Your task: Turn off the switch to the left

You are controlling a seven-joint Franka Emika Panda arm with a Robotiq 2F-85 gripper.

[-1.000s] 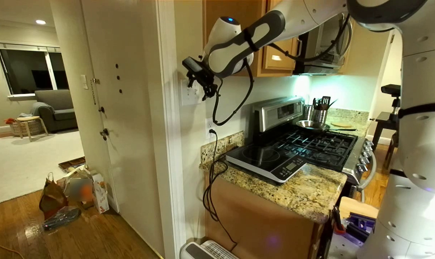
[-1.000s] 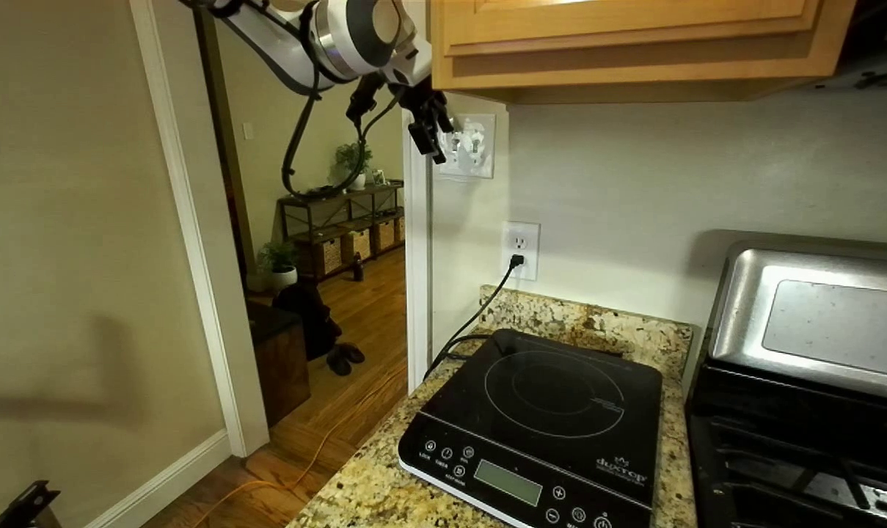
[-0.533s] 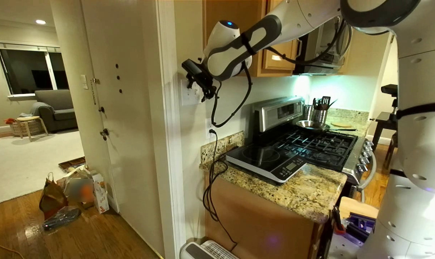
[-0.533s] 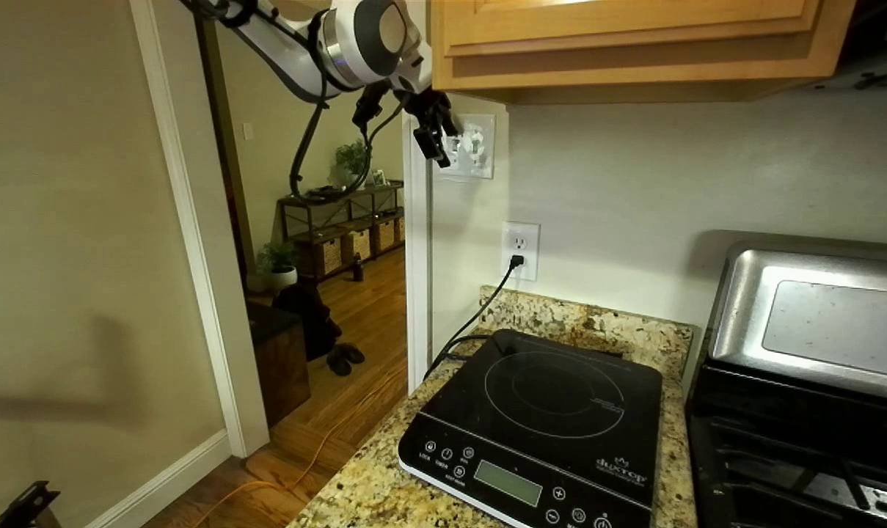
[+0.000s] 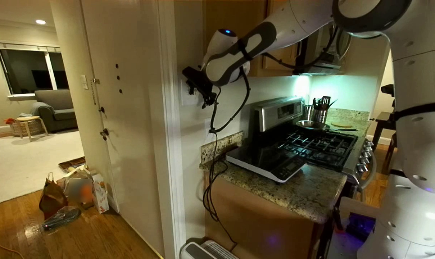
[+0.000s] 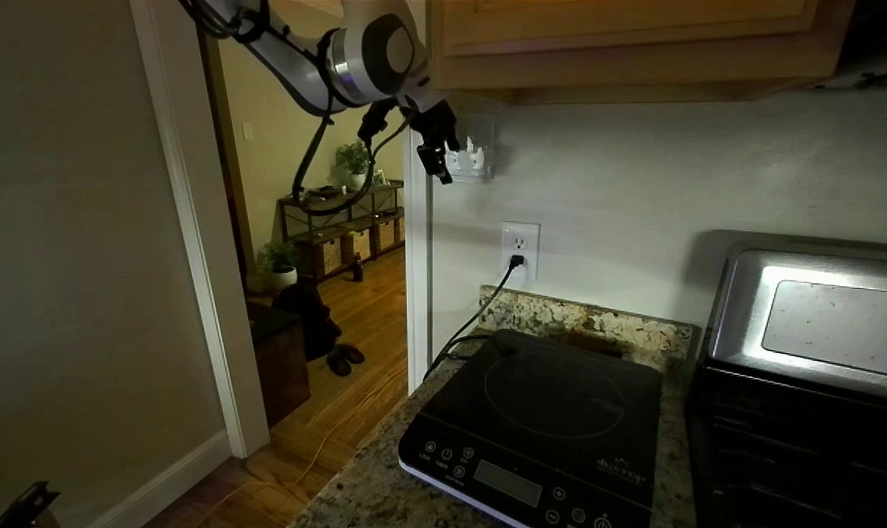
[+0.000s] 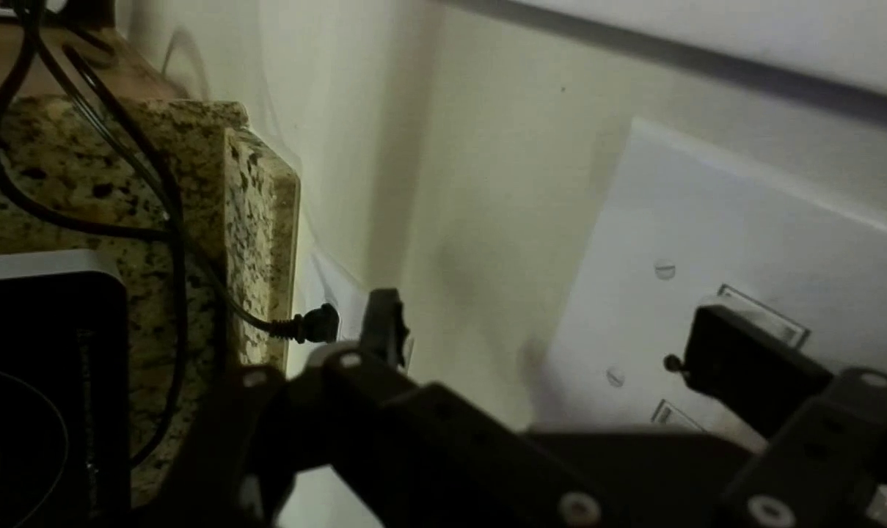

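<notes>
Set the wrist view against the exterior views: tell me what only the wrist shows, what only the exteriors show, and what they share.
Only the wrist view: slotted screws in the switch plate; neither exterior view makes them out.

Only the exterior views, both of them: the stove and the wooden upper cabinet.

Shared by all: the gripper, the switch plate partly covered by it, the granite counter, the black cord and the induction cooktop.
</notes>
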